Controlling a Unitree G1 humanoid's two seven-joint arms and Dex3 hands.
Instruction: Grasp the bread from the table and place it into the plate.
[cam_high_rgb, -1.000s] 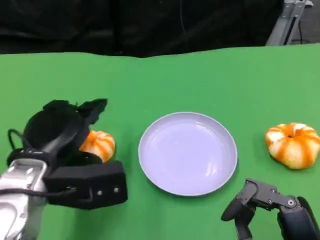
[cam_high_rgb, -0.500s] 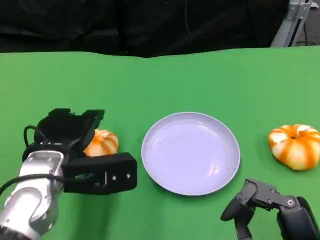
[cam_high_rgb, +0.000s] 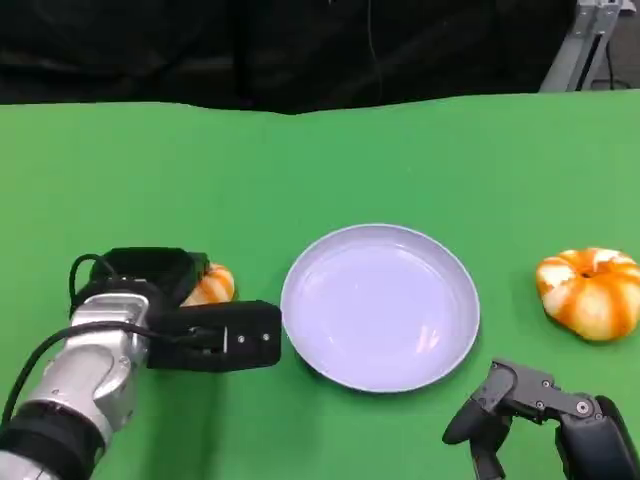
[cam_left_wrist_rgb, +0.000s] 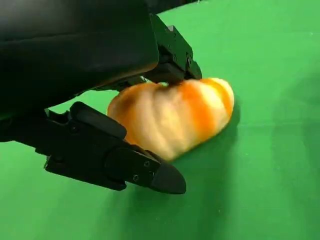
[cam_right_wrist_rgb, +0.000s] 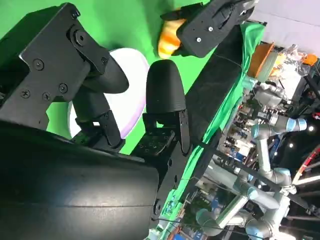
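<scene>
Looking down, you have a green table (cam_high_rgb: 400, 160) running back to a black curtain (cam_high_rgb: 250, 50) on the far side, with a metal frame leg (cam_high_rgb: 580, 40) standing at the far right corner. In the right wrist view, silver robot arms (cam_right_wrist_rgb: 265, 150) and cluttered shelves show beyond the table's edge.

Compared with a second ago, your left hand (cam_high_rgb: 150, 285) has drawn nearer to you and lower, and its silver forearm (cam_high_rgb: 85, 375) now reaches further into the picture. Less of the bread shows past the hand than before. The lavender plate (cam_high_rgb: 380, 305), the second bread (cam_high_rgb: 590, 292) at the far right and your right hand (cam_high_rgb: 520, 405) sit where they did.

The bread (cam_high_rgb: 210, 285), an orange and cream pumpkin-shaped bun, lies on the table just left of the plate, still outside it. Your left hand is over it from the left; in the left wrist view the black fingers (cam_left_wrist_rgb: 120, 160) are still open on either side of the bun (cam_left_wrist_rgb: 170, 115), so it is not yet gripped and still rests on the cloth. Your right hand rests at the near right, fingers curled loosely and apart, holding nothing, just near of the plate's rim.
</scene>
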